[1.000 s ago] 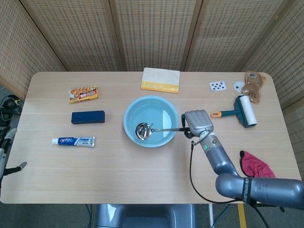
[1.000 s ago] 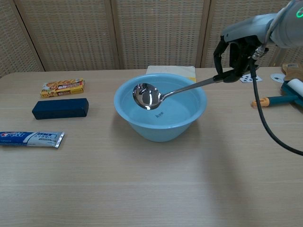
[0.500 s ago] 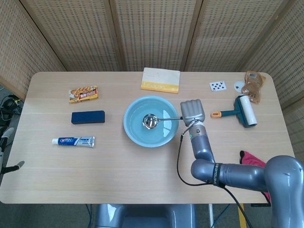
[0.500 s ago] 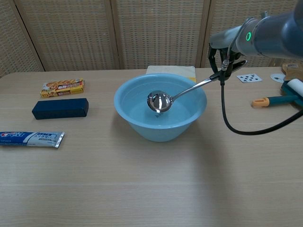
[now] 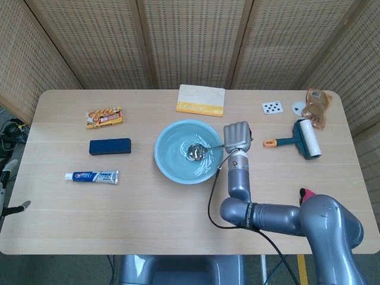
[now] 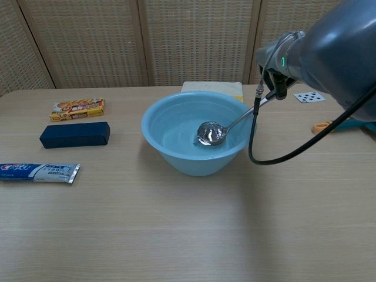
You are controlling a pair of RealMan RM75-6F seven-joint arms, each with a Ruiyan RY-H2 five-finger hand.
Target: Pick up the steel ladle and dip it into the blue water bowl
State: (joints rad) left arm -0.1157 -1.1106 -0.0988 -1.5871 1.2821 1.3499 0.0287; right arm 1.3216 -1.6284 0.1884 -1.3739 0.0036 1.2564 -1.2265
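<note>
The blue water bowl (image 5: 166, 160) (image 6: 170, 126) stands at the table's middle. The steel ladle (image 5: 195, 151) (image 6: 212, 133) has its cup down in the bowl's right part, at the rippling water, with its handle sloping up over the right rim. My right hand (image 5: 237, 136) grips the handle's end just right of the rim; in the chest view the right hand (image 6: 275, 73) is largely covered by its own forearm. My left hand is at the left edge of the head view.
Left of the bowl lie a snack packet (image 5: 104, 117), a dark blue box (image 5: 110, 146) and a toothpaste tube (image 5: 91, 176). A yellow-edged pad (image 5: 200, 100) sits behind it. On the right are a lint roller (image 5: 303, 139), playing card (image 5: 272, 107), snack bag (image 5: 316, 107) and red cloth (image 5: 306, 193).
My right hand has swung closer to the bowl's right rim and tipped the ladle down. The cup moved right and dropped from above the water into it; the water now ripples.
</note>
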